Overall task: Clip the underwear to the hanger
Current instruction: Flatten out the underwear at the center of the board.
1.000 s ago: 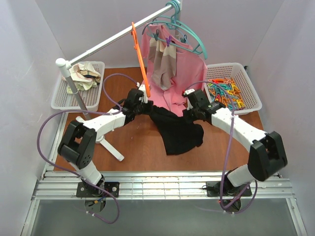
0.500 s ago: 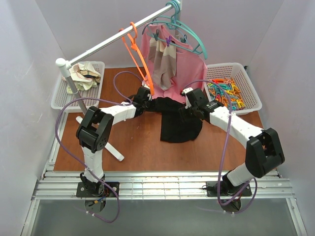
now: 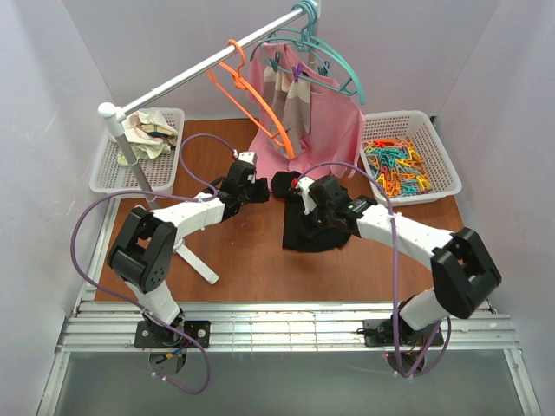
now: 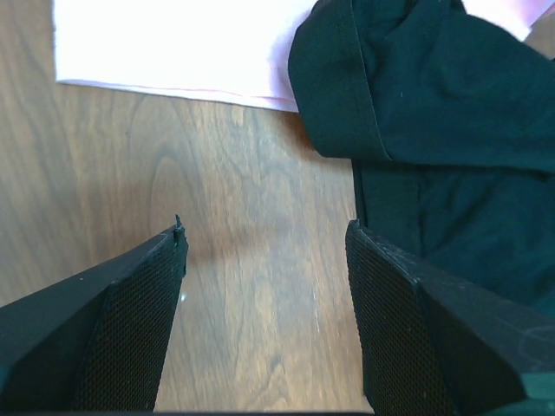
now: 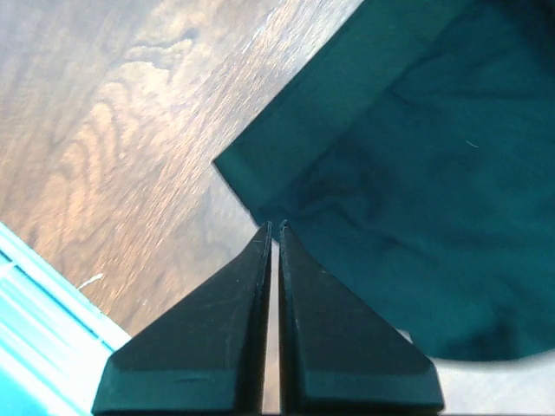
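While soft black underwear lies crumpled | left pincer gapes | right pincer closed at hem

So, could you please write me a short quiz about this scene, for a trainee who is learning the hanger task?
1. True or false: the orange hanger lies flat on the table.
2. Where are the coloured clips? A) in the white basket beside the right arm; B) spread over the table; C) in the basket with the crumpled cloth.
3. Short answer: one tool has its jaws open near the black underwear. Which one?

Key
1. False: it hangs on the rail.
2. A.
3. The left tool; the right tool is shut.
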`<control>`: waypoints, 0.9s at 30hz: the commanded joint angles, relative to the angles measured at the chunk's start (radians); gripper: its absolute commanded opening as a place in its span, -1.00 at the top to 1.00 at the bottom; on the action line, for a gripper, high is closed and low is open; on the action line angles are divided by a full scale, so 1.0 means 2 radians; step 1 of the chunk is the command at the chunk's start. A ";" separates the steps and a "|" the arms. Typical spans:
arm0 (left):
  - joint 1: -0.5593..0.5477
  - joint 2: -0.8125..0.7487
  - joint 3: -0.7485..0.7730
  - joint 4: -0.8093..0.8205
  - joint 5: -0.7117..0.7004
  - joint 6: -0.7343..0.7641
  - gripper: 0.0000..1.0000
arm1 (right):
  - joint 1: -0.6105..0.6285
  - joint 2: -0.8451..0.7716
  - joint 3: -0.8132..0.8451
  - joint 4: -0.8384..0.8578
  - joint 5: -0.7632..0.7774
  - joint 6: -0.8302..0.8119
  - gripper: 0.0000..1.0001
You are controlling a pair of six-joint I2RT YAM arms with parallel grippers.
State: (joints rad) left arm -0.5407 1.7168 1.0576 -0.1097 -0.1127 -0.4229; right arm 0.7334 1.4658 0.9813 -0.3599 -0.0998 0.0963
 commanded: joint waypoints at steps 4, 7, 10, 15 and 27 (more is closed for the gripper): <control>-0.003 -0.066 -0.047 0.004 -0.017 -0.026 -0.32 | -0.001 0.082 -0.001 0.066 -0.056 -0.017 0.97; -0.003 -0.087 -0.059 0.004 -0.022 -0.022 -0.32 | -0.001 0.096 -0.006 0.072 -0.067 -0.021 0.97; -0.003 -0.097 -0.063 0.002 -0.026 -0.017 -0.33 | 0.001 0.093 -0.023 0.072 -0.071 -0.027 0.97; -0.003 -0.104 -0.065 0.002 -0.031 -0.017 -0.33 | 0.003 0.083 -0.066 0.072 -0.083 -0.033 0.97; -0.003 -0.116 -0.079 0.006 -0.033 -0.026 -0.33 | 0.021 0.023 -0.127 0.037 -0.115 -0.022 0.97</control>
State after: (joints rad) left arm -0.5407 1.5360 0.9207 -0.1032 -0.1555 -0.4656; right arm 0.7639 1.5501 0.7418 -0.1925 -0.2947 0.0456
